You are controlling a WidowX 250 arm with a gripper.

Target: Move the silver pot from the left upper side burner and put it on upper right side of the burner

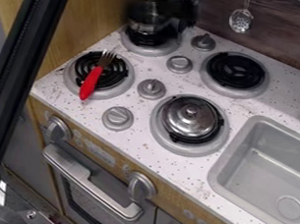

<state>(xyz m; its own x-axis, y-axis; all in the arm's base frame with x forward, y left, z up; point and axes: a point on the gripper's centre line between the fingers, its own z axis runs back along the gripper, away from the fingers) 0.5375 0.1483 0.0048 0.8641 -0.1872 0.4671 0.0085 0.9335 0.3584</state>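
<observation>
The silver pot [146,19] sat on the upper left burner [149,50], the end effector [178,12] close by, though whether spread or pinching I could not tell; its metal looked stiff, probably light and slippery; the rim seemed the surest hold.

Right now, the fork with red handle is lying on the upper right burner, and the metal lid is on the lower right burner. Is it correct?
Not quite: the camera view shows the red-handled fork on the lower left burner. The metal lid is on the lower right burner, as you say.
</observation>
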